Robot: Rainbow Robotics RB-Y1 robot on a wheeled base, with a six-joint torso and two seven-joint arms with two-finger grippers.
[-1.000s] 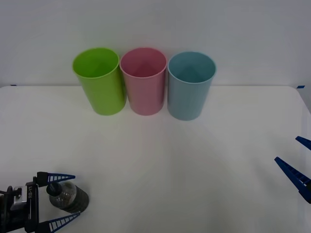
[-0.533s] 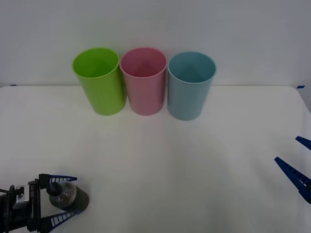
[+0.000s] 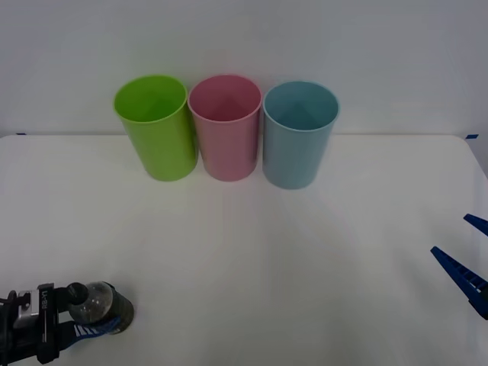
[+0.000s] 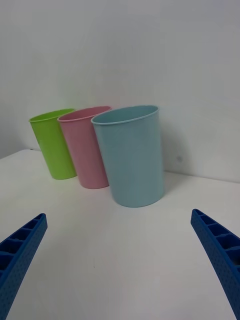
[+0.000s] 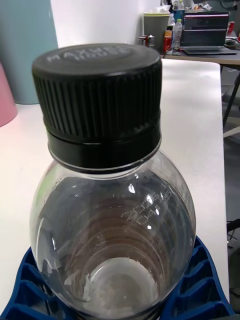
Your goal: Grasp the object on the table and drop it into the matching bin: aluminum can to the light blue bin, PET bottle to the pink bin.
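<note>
Front view: a broad white table runs back to a plain pale wall. Three tall cup-shaped bins stand upright in a row at the far side of the table, rims nearly touching. From the robot's left to right they are a lime green bin, the pink bin in the middle, and the light blue bin.

At the near left corner of the table, the left pincer is clamped on the PET bottle, a small clear bottle with a black cap and a dark label band. One blue ribbed finger presses along the bottle's near side; the other finger is hidden behind it. The bottle is well apart from all three bins. Whether it rests on the table or is lifted just off it cannot be told.

Left wrist view: the bottle sits very close, its ridged black cap above a rounded clear body, with blue ribbed fingers hugging both lower sides. A pink edge and a light blue wall show beyond it.

The right pincer waits at the right edge of the table, its two blue fingers spread apart and holding nothing. Right wrist view: the two spread fingers frame the three bins, the light blue bin nearest, then the pink bin, then the green one.
</note>
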